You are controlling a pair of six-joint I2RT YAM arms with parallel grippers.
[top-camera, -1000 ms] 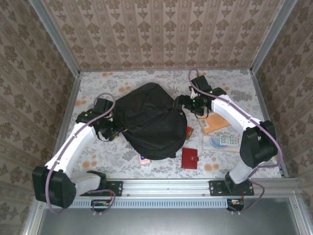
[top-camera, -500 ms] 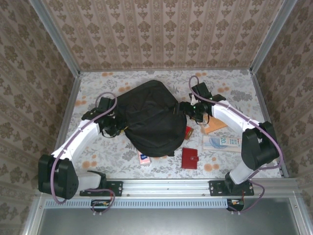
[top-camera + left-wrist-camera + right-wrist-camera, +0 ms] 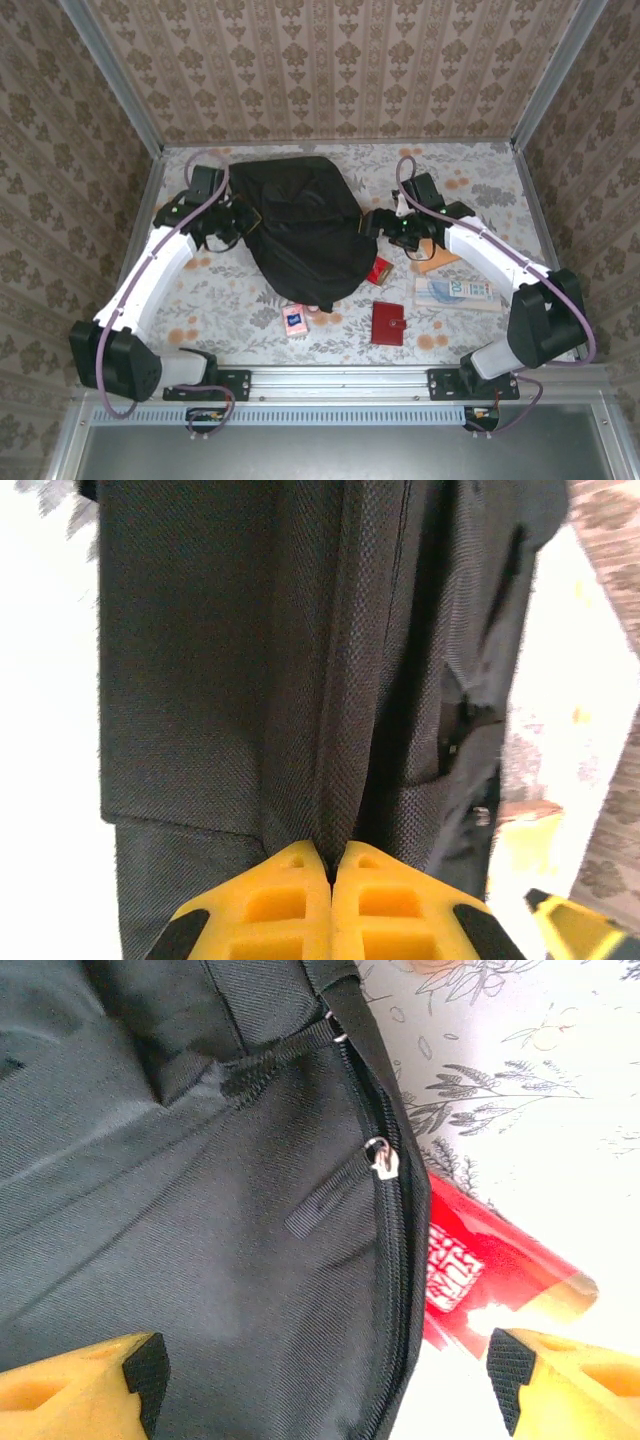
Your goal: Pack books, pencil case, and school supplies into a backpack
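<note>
Looking down from the top camera, I see the backpack [image 3: 305,230] lying flat in the middle of the flowered table [image 3: 480,175], its narrower end pointing towards the arm bases. The left gripper [image 3: 240,215] is at the bag's left edge. In the left wrist camera its yellow fingers [image 3: 290,905] are pressed together, and a raised fold of the black fabric runs down between them, so I read it as clamped on the backpack cloth.

The right gripper [image 3: 385,225] is at the bag's right edge. In the right wrist camera its two yellow fingers [image 3: 90,1380] stand wide apart, one over the black fabric and one over the bright table. Between them I see a shut zip with its silver pull [image 3: 380,1157]. I cannot tell if the fingers touch the bag.

A red packet [image 3: 480,1265] with white print lies partly under the backpack's right edge. The orange-tan book [image 3: 442,255] lies on the table under the right arm, and just nearer the bases is a pale book with blue print [image 3: 455,293]. Both are outside the bag. A dark red pouch [image 3: 388,323] and a pink card [image 3: 294,319] with a blue square lie near the bag's lower end, the card just beside it.
</note>
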